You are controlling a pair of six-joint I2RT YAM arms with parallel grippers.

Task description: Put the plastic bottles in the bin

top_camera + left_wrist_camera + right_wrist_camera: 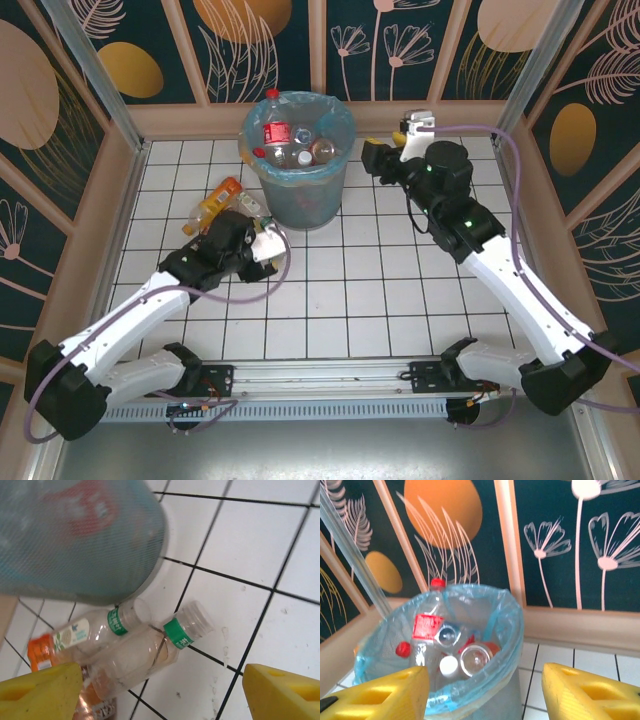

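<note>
The bin (298, 195), a grey-blue bucket with a light-blue bag, stands at the back middle and holds several plastic bottles (288, 143) with red labels and caps. Its bagged rim (512, 630) and the bottles inside it (427, 627) also show in the right wrist view. Left of the bin, an orange bottle (216, 204) and two clear bottles with green neck bands (150, 652) (97, 629) lie on the tiles. My left gripper (248, 222) (160, 695) hangs open just above them, holding nothing. My right gripper (372, 152) (485, 695) is open and empty beside the bin's right side.
The bin's mesh wall (75, 540) looms close at the left gripper's upper left. A wooden kerb (330, 118) and patterned panels enclose the white tiled floor (380, 280). An orange-labelled bottle (41, 652) lies behind the clear ones.
</note>
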